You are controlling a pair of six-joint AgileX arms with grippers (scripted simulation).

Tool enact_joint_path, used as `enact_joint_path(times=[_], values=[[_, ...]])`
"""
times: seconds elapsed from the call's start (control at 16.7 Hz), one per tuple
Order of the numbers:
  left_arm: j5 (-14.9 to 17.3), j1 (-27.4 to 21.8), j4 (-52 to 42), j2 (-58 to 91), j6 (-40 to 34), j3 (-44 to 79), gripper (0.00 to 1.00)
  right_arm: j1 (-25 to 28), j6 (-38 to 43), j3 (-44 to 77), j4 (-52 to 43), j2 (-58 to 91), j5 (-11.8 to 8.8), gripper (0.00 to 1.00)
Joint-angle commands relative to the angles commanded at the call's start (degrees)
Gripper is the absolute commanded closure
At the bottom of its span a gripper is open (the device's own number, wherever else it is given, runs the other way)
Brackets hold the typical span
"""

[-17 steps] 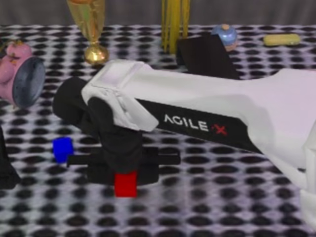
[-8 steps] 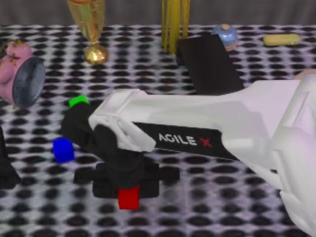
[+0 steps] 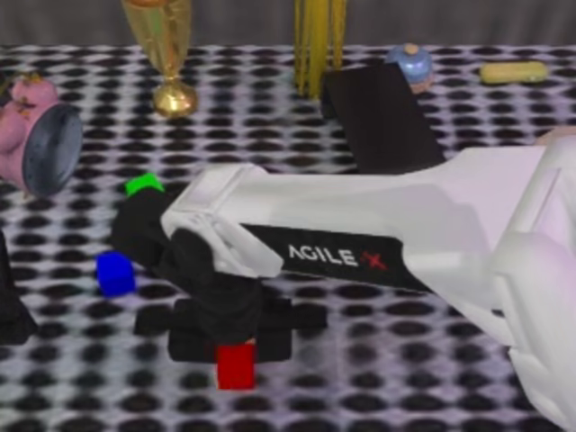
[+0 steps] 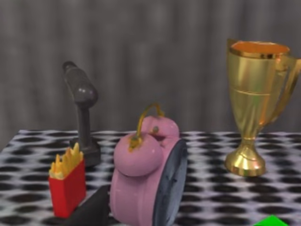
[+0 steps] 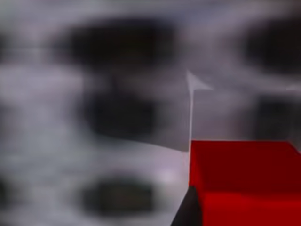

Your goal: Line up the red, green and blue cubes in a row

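Red cube sits clamped in the right gripper; blue cube and green cube lie beyond it leftward. Only the left wrist view shows fries.

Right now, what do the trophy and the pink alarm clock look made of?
Trophy: looks like polished gold-toned metal, with bright reflective highlights along the cup and base. Pink alarm clock: looks like glossy painted plastic or enamel, with soft sheen on its body; its face is dark grey and matte. Rendered, so both are guesses.
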Motion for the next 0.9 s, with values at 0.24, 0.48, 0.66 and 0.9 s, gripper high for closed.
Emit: enact_joint_path(times=[0.24,0.48,0.66,0.9], values=[[0.0,0.0,0.0,0.0,0.0,0.0,0.0,0.0,0.0,0.0,0.0,0.0,0.0,0.1],[0.0,0.0,0.0,0.0,0.0,0.0,0.0,0.0,0.0,0.0,0.0,0.0,0.0,0.0],[0.0,0.0,0.0,0.0,0.0,0.0,0.0,0.0,0.0,0.0,0.0,0.0,0.0,0.0],[0.0,0.0,0.0,0.0,0.0,0.0,0.0,-0.09,0.0,0.2,-0.2,-0.06,0.0,0.0]])
